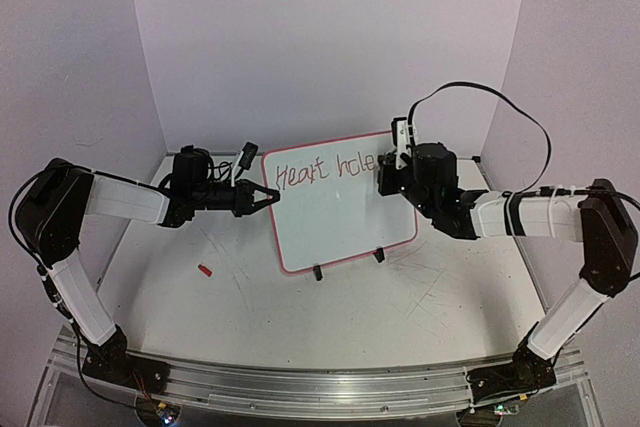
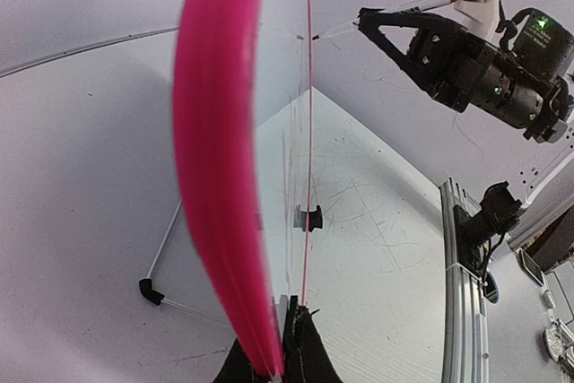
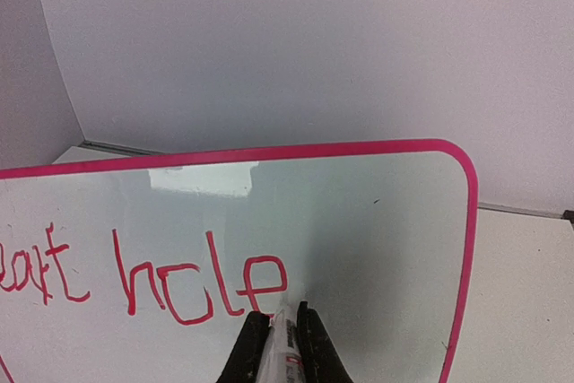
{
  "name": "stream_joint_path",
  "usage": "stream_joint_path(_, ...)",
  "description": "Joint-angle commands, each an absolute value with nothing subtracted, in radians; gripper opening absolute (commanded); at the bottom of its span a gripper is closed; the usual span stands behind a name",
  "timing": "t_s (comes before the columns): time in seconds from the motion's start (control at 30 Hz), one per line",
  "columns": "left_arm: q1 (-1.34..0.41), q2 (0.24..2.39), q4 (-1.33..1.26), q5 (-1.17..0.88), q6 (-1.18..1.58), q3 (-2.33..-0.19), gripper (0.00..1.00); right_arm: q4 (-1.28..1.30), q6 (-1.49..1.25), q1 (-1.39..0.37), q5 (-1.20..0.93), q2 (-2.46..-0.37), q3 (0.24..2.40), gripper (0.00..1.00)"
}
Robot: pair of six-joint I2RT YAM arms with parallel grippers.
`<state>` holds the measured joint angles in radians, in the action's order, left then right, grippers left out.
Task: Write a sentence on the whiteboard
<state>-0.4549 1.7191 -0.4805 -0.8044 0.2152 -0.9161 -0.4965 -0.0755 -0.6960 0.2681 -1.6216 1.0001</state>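
Standing on black clip feet at the middle of the white table (image 1: 250,317), the small rectangular whiteboard (image 1: 340,222) with a thin pink-red rim is showing red writing (image 1: 325,169), "Heart hole". The left gripper (image 1: 268,197) is pinching its 9 o'clock edge. The right gripper (image 1: 392,162), at its 2 o'clock corner, is clamping a white marker (image 1: 400,139). A small red scrap (image 1: 204,270) is lying at 8 o'clock.

Left wrist: the left gripper (image 2: 285,347) is squeezing the rim at 6 o'clock, and the marker (image 2: 426,2) tip is meeting the board at 1 o'clock.

Right wrist: the right gripper (image 3: 285,325) is gripping the marker (image 3: 280,352) at 6 o'clock, just below the final "e".
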Motion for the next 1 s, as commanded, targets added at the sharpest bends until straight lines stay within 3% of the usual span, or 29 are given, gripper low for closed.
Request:
stream_joint_path(0.0,-0.443,1.712,-0.448,-0.657,0.083,-0.938,0.00,-0.555,-0.062,-0.690,0.265,-1.526,0.985,0.00)
stream_joint_path(0.97,-0.447,1.695,-0.443,-0.650,0.069,-0.932,0.00,-0.515,-0.031,-0.662,0.163,-1.564,1.017,0.00)
